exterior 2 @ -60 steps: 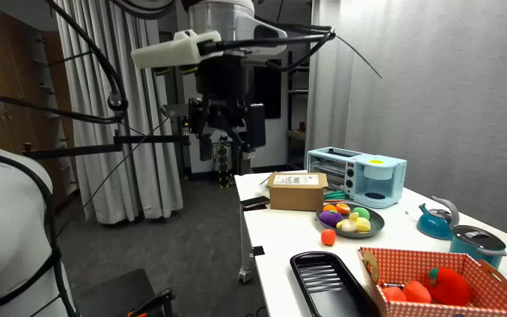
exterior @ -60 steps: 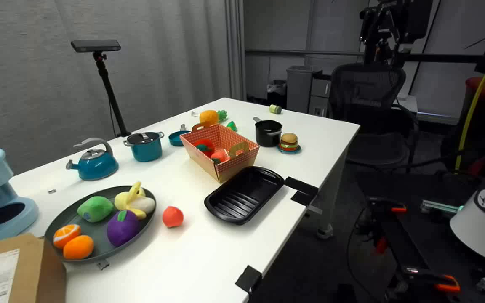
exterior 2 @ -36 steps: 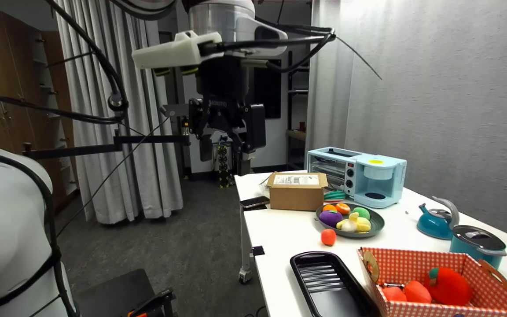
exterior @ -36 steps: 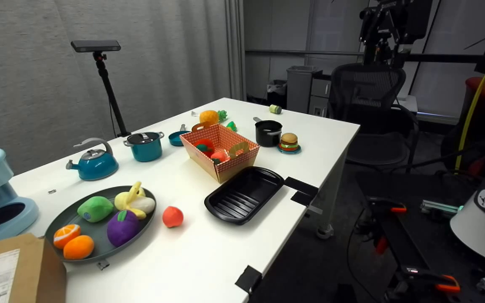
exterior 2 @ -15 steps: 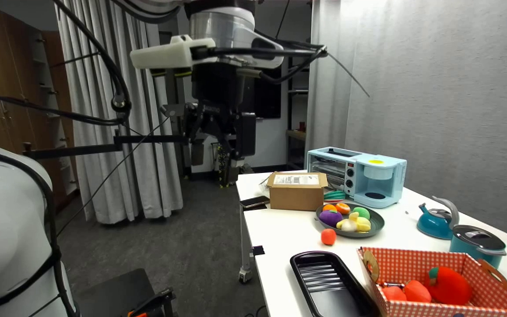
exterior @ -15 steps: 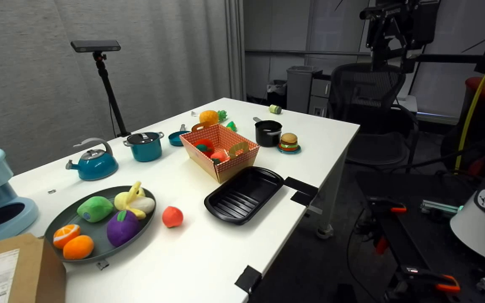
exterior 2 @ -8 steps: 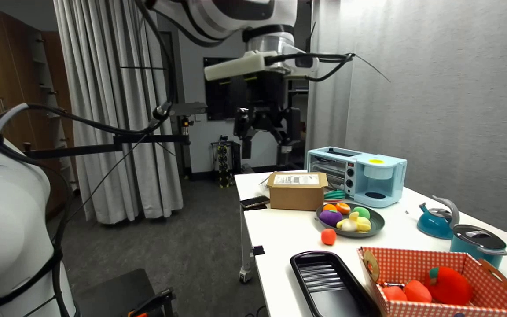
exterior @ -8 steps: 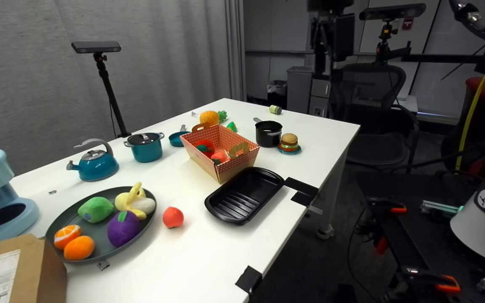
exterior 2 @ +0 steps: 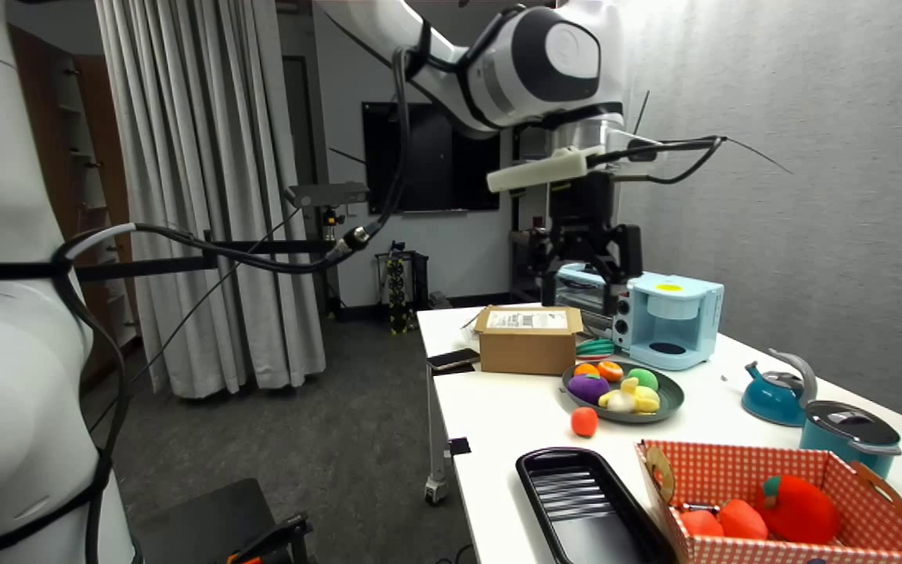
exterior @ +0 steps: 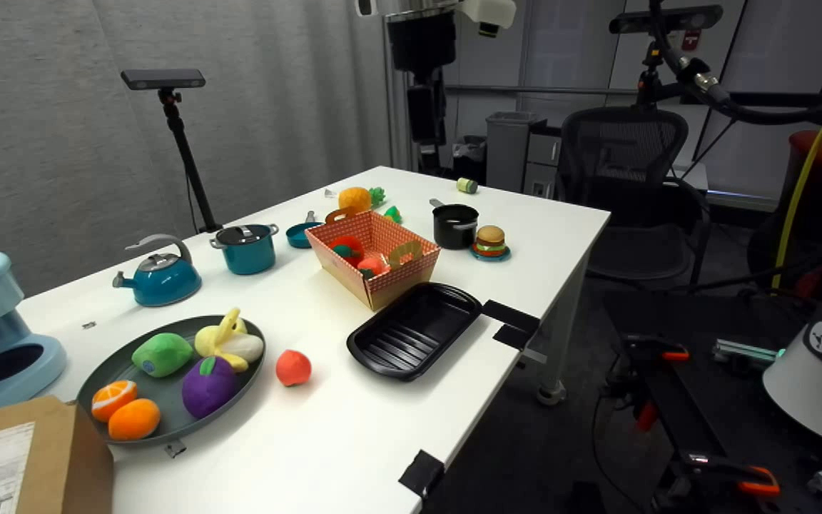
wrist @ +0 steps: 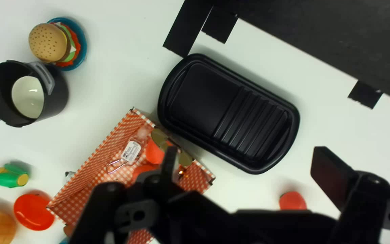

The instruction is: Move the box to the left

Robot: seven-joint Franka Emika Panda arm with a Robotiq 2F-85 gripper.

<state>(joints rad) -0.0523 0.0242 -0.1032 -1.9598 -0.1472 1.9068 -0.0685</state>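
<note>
The box is an orange-red checked basket with low flared sides and cut-out handles. It sits on the white table in both exterior views [exterior: 343,273] [exterior 2: 741,468]. It holds red toy items and a small clear bottle with a white label. In the wrist view the box [wrist: 90,176] lies at lower left, partly hidden behind a finger and the gripper body. My gripper [wrist: 245,159] is open and empty, fingers wide apart. In both exterior views the gripper [exterior: 429,153] [exterior 2: 580,298] hangs high above the table, pointing down, well clear of the box.
A black ridged tray [exterior: 414,332] stands close beside the box. A black pot [exterior: 455,227], a toy burger [exterior: 490,241], a teal pot [exterior: 248,250] and a teal kettle [exterior: 163,280] stand around it. A fruit plate [exterior: 168,435] and a red fruit [exterior: 293,368] lie nearer that camera.
The arm has swung from beside the table to above it. The gripper has moved left in an exterior view and right and lower in the opposite one. The box has not moved.
</note>
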